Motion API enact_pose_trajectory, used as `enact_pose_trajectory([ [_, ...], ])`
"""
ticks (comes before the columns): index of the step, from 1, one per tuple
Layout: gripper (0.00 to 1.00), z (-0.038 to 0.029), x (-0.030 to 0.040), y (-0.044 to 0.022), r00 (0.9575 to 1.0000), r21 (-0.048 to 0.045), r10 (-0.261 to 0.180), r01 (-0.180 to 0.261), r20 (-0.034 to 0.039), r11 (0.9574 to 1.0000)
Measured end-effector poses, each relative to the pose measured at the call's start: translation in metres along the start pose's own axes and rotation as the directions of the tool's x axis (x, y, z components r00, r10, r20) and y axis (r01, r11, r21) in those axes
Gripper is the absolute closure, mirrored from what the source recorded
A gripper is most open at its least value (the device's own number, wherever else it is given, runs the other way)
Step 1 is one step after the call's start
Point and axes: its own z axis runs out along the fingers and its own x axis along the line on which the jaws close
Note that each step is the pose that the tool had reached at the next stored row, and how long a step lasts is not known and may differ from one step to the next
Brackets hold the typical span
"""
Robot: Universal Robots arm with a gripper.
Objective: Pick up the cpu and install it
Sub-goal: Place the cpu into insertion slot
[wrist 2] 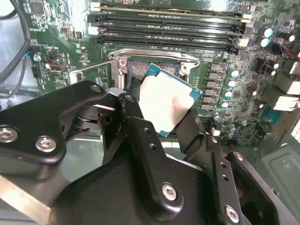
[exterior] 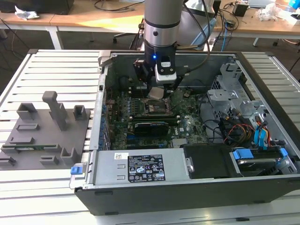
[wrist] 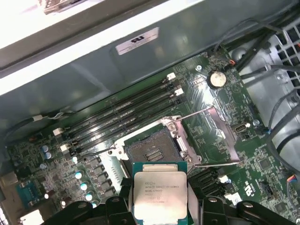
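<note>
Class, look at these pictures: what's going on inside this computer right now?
A robot arm's gripper is shut on the cpu, gripping it by two opposite edges inside an open computer case. The chip hangs just above the socket on the motherboard, and the socket's metal frame is flipped open. The cpu is not yet seated.
</note>
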Motion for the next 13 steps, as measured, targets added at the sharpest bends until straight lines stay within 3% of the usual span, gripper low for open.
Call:
enact_pose_trajectory([
  [4,0.45,0.0006,0.0000,0.0000,0.9974,0.0015,0.071,-0.071,0.0033,0.9974],
  [8,0.45,0.0012,0.0000,-0.0001,0.9885,0.0030,0.151,-0.151,0.0070,0.9885],
  [13,0.45,0.0020,0.0000,-0.0001,0.9678,0.0045,0.252,-0.252,0.0120,0.9678],
])
